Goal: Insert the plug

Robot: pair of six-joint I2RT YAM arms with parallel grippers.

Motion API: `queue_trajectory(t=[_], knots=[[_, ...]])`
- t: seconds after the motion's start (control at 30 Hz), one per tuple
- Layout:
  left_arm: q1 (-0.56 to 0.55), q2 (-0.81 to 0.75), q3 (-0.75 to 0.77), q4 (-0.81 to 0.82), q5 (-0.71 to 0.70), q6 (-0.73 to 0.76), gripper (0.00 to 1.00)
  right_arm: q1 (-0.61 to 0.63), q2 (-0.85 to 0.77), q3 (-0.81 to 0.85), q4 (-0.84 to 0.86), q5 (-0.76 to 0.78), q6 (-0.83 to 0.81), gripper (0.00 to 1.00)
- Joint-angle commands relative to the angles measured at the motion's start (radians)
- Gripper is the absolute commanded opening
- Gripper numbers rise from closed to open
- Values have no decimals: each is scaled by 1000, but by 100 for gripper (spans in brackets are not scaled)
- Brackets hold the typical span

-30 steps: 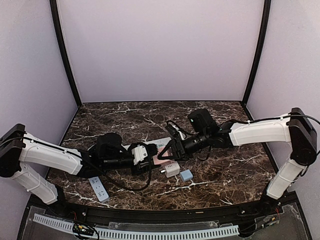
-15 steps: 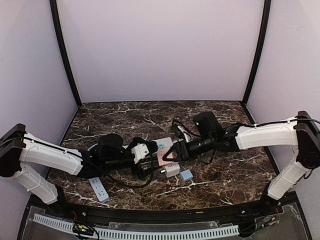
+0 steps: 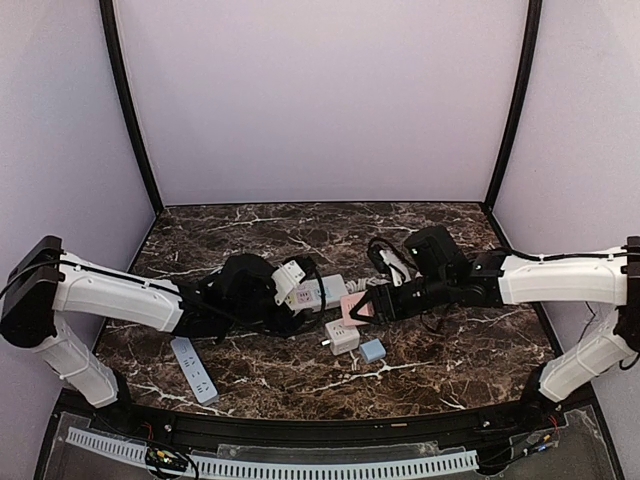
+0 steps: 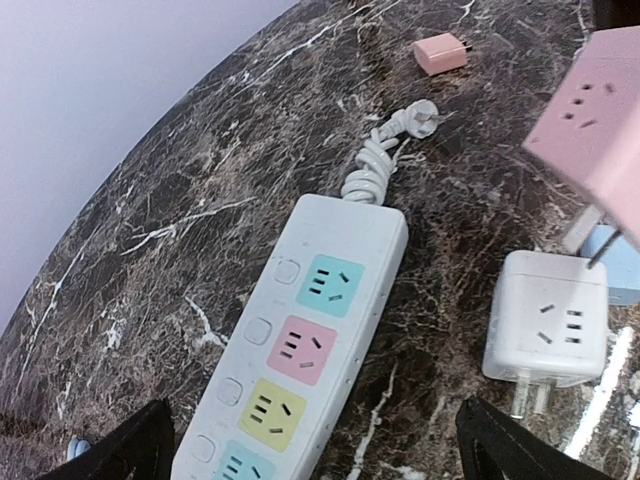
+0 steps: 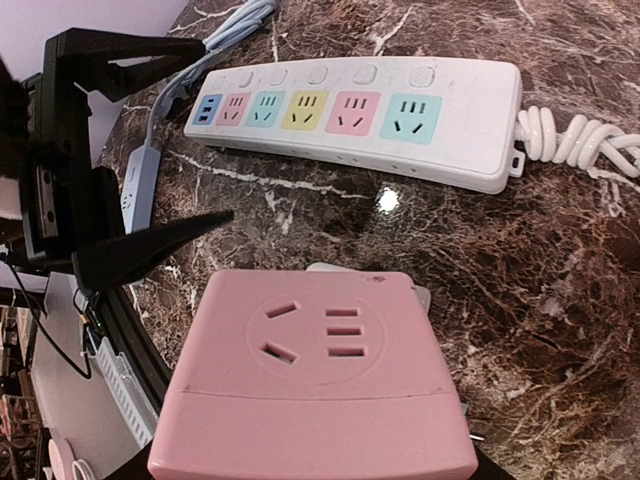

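With our right gripper [image 3: 366, 303] clamped on the pink adapter [image 5: 320, 370] and left gripper [image 4: 318, 455] spread empty, we should square its seemingly tilted prongs [image 4: 582, 226] over the power strip [image 4: 300, 345].

Marble surface [image 4: 190, 210]: white power strip [image 4: 300, 350], coloured sockets, coiled cord [image 4: 375, 160] at far end; small pink charger [image 4: 440, 53] beyond; white cube adapter [image 4: 545, 318] right; pink cube adapter [image 4: 595, 120] upper right, prongs down.

On my feed a white socket cube [image 3: 342, 337] lies on its side on the dark marbled desk [image 3: 460, 350], just below the right end effector [image 3: 360, 306]. A small pale-blue adapter [image 3: 373, 350] sits just beside the cube. A slim white strip [image 3: 193, 368] lies well to that end effector's left. The left wrist view also shows a small pink charger [image 4: 440, 52] farther out.
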Motion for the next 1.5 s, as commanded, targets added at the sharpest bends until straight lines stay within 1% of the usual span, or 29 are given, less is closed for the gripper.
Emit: queue_trajectory(t=[0.0,0.13,0.23,0.33,0.43,0.6,0.73,0.93,1.1,1.17,1.2,1.23,1.27,1.3,1.33,1.47], knots=[[97,82,118,-176,46,-36,99,7,-64,-32,-24,91,-21,28],[173,186,243,-252,166,-19,98,7,-134,-60,-28,146,-60,26],[194,264,334,-322,247,43,98,7,-185,-71,-28,194,-97,26],[219,316,380,-373,327,98,99,7,-215,-69,-31,238,-122,26],[238,341,422,-409,409,167,99,7,-238,-69,-30,250,-127,26],[258,389,490,-461,433,267,99,7,-264,-66,-33,243,-126,26],[271,432,543,-530,473,315,99,7,-285,-75,-43,246,-122,26],[271,503,618,-619,511,346,99,7,-311,-85,-51,246,-121,26],[272,536,634,-627,541,354,99,8,-323,-88,-62,255,-124,27],[272,545,644,-635,547,356,96,7,-326,-86,-67,257,-127,27],[271,546,648,-638,552,359,90,7,-328,-86,-70,258,-127,27],[271,548,649,-641,555,360,86,7,-330,-87,-71,260,-129,27],[271,548,648,-642,563,365,79,7,-332,-88,-73,264,-131,27],[271,548,647,-644,567,367,76,7,-334,-90,-74,266,-133,27],[271,548,644,-645,574,371,71,7,-336,-91,-76,270,-135,27],[271,548,633,-646,581,381,61,7,-344,-91,-82,282,-150,27]])
